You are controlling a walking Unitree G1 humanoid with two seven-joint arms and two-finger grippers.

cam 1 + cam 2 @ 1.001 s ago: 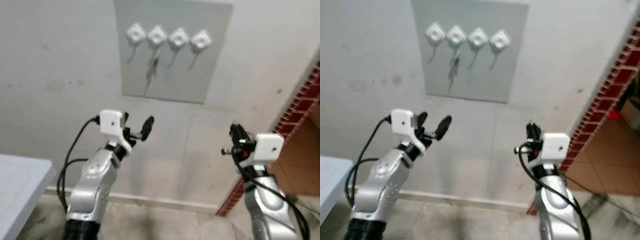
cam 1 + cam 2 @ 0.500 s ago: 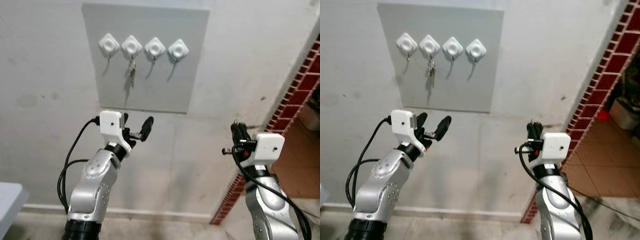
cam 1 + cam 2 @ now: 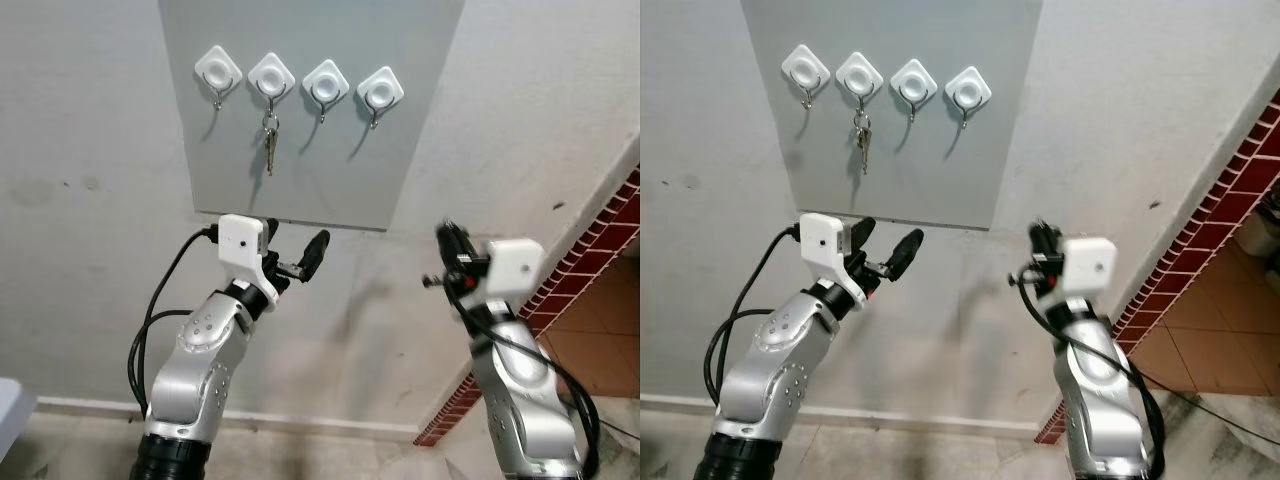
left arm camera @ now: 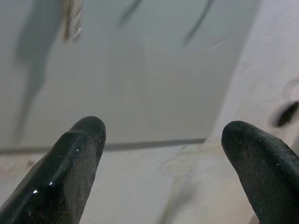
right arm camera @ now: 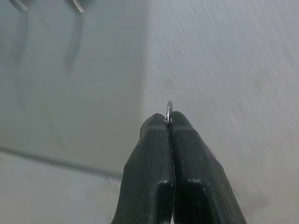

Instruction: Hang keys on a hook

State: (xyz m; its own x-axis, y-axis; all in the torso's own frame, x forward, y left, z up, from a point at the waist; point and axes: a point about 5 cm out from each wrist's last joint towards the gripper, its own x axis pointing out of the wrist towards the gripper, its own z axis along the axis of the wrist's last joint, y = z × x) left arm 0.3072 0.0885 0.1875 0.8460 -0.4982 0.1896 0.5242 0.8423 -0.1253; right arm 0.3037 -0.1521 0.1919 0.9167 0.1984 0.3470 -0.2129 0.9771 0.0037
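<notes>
Keys for this task show only as a thin ring [image 5: 169, 111] peeping from the tips of our right gripper [image 5: 168, 122], whose fingers are pressed together on it, below and at about 4 o'clock of the grey board [image 3: 420, 150]. We judge we should raise it to a free hook [image 3: 376, 112], ring held open-side toward it. Our left gripper [image 4: 161, 140] hovers spread and empty under the board, another key [image 3: 269, 148] hanging at its 11 o'clock.

Four hooks [image 3: 300, 81] in a row on wall panel [image 3: 420, 120]; keys [image 3: 270, 140] on second from left. Brick edge [image 3: 590, 270] right of panel.
</notes>
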